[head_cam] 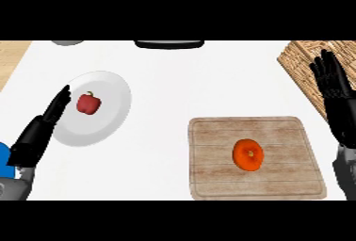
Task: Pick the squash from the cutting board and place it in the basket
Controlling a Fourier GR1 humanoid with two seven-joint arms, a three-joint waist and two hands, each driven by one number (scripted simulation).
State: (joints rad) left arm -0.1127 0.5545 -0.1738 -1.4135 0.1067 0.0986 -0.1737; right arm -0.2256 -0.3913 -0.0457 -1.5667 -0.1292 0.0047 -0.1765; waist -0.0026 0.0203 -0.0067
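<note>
At the right edge of the view the right hand [332, 89] stands with fingers straight and released, holding nothing, over the wicker basket [300, 59]. Left and nearer from it, well apart, the orange squash [248, 154] lies on the wooden cutting board [208, 179], stem spot facing up, slightly longer front-to-back. Across the bench [181, 80], the left hand [49, 117] rests straight-fingered on the white plate's [115, 94] rim beside a red bell pepper [88, 103].

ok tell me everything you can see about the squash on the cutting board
The squash is a small, round, orange thing with a darker dimple and a yellowish stem spot at its middle, seen from above. It lies near the middle of the pale wooden cutting board, touching only the board. Neither hand is on it; the right hand stands open, above and to its right.
</note>
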